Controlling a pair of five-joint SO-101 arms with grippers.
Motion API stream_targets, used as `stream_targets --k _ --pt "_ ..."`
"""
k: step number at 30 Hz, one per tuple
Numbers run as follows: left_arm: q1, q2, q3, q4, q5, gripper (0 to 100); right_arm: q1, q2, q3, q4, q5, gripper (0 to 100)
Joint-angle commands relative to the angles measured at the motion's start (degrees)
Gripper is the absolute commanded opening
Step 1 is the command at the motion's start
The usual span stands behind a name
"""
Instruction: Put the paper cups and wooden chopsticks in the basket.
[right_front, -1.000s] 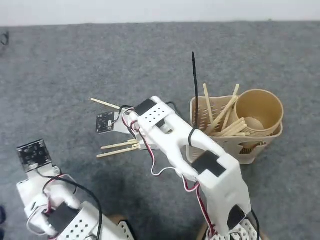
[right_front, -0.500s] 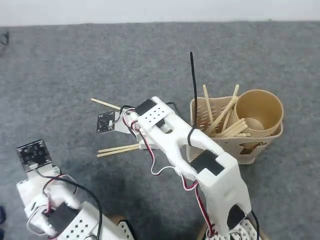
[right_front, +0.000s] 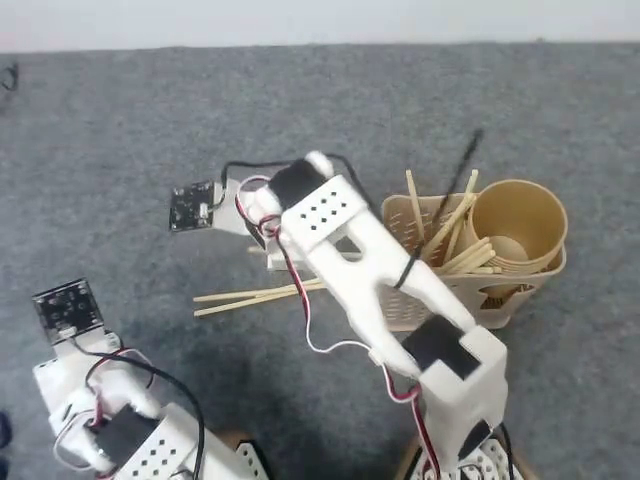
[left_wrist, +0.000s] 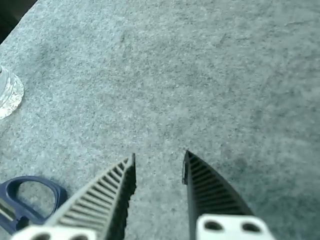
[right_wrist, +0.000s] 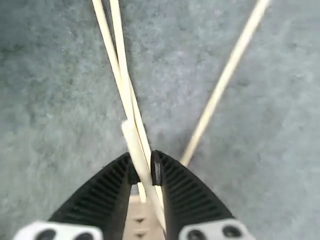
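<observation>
My right gripper (right_wrist: 142, 170) is shut on one wooden chopstick (right_wrist: 116, 65) close to one end; a pair lies below it on the grey carpet. Another chopstick (right_wrist: 230, 70) lies loose on the carpet beside them. In the high view the pair (right_front: 240, 297) sticks out to the left from under the right arm (right_front: 320, 215). The beige basket (right_front: 500, 300) stands to the right and holds a paper cup (right_front: 520, 215) and several chopsticks (right_front: 440, 235). My left gripper (left_wrist: 157, 160) is open over bare carpet with nothing between its fingers.
The left arm (right_front: 100, 400) stays at the near left corner. A blue handle (left_wrist: 30, 192) and a clear object (left_wrist: 7, 92) lie on the carpet near the left gripper. Grey carpet stretches to the back and left of the basket.
The right arm's wrist rose. The chopstick pair now sticks out farther from under it. The loose chopstick is now hidden under the arm in the high view.
</observation>
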Motion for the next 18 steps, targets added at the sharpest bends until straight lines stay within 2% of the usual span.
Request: stream_targets --k 1,9,18 --pt "0.44 -1.14 -0.22 -1.05 -0.7 14 0.48 -4.79 -6.07 2.51 -0.35 0.8" --pt "0.44 -1.14 0.4 -1.32 -0.7 14 0.66 -4.88 -25.85 3.56 -8.18 0.7" --pt "0.53 -1.14 0.48 -1.32 -0.7 14 7.16 -4.97 -50.55 13.58 -15.38 0.6"
